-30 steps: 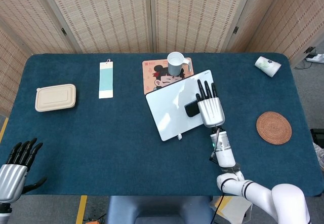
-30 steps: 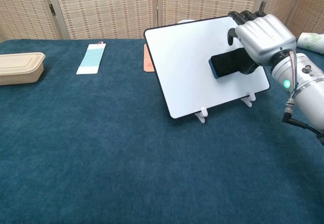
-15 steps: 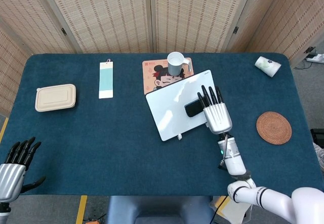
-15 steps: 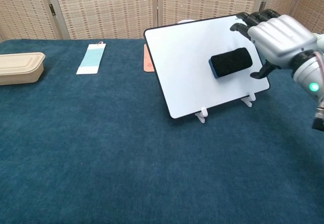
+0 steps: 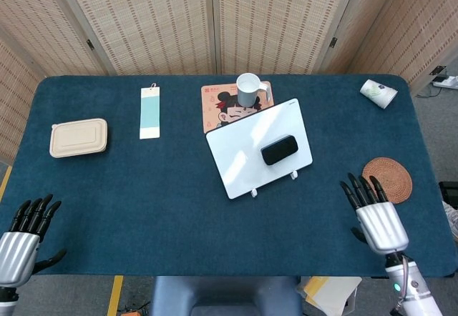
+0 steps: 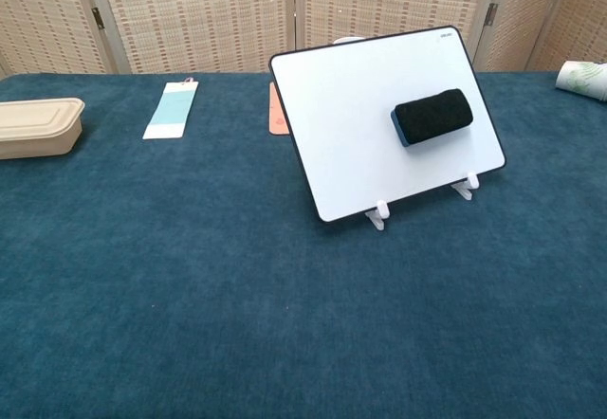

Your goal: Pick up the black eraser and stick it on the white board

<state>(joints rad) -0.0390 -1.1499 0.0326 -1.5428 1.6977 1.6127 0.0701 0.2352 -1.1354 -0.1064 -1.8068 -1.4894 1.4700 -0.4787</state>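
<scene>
The black eraser (image 5: 279, 149) (image 6: 432, 117) clings to the right part of the tilted white board (image 5: 243, 151) (image 6: 351, 116), with no hand touching it. My right hand (image 5: 376, 216) hovers near the table's front right edge, fingers spread and empty, well clear of the board. My left hand (image 5: 23, 236) sits at the front left corner, fingers apart, holding nothing. Neither hand shows in the chest view.
A white mug (image 5: 248, 89) stands on a cartoon mat (image 5: 215, 109) behind the board. A beige lunch box (image 5: 79, 138) lies far left, a teal-and-white card (image 5: 150, 112) beside it. A woven coaster (image 5: 387, 179) and a tipped paper cup (image 5: 378, 93) are on the right.
My right hand let go of the eraser, drew back from the board and moved to the front right edge. The eraser stays stuck on the board. The left hand barely moved.
</scene>
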